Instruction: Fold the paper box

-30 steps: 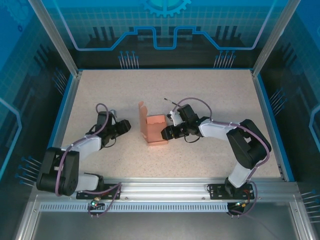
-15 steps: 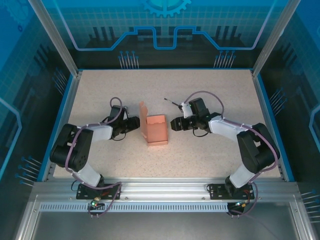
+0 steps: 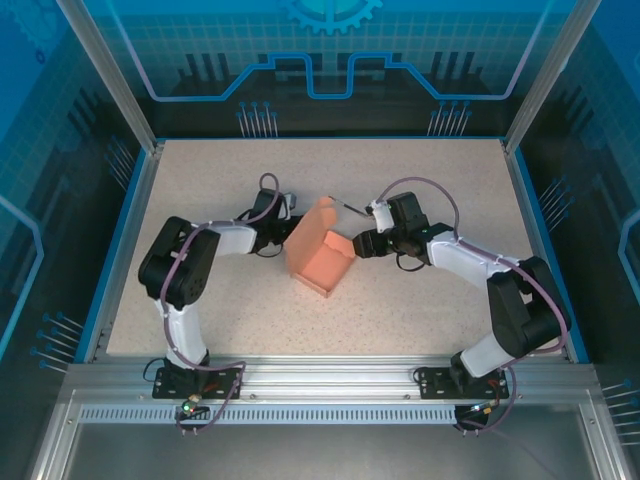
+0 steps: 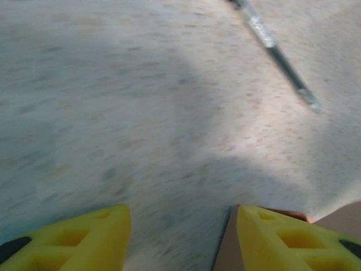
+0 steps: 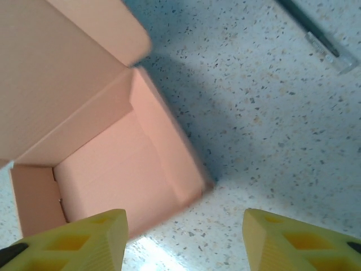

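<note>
Pink paper box [image 3: 320, 258] sits in the middle of the table [image 3: 200, 180], between the two arms. It is already standing up as a box, but it is not shut. Its lid flap [image 5: 62, 68] sticks up and the inside is bare. It lies crooked, with one corner toward the near edge.

The left gripper [image 3: 289, 234] is right at the far left side of the box. In its own wrist view, its yellow fingers [image 4: 282, 237] are apart, with bare table between them, and a bit of pink card rests against the inside of one finger. It is not pinching anything. It looks like it is there to push or steady that wall so the box does not slide away.

The right gripper [image 3: 356, 246] is just beside the other side of the box. Its fingers are apart too, and its wrist view looks down into the open box. That seems a good spot for reaching the lid flap, which probably needs to be pushed down next. The card is thin, so a hard push could tip the box over.

A thin dark pen [image 3: 345, 206] lies on the table just behind the box, not touching it.

The table is pale and speckled. Blue walls [image 3: 560, 60] stand around it, and a metal rail [image 3: 320, 378] runs along the near edge.
</note>
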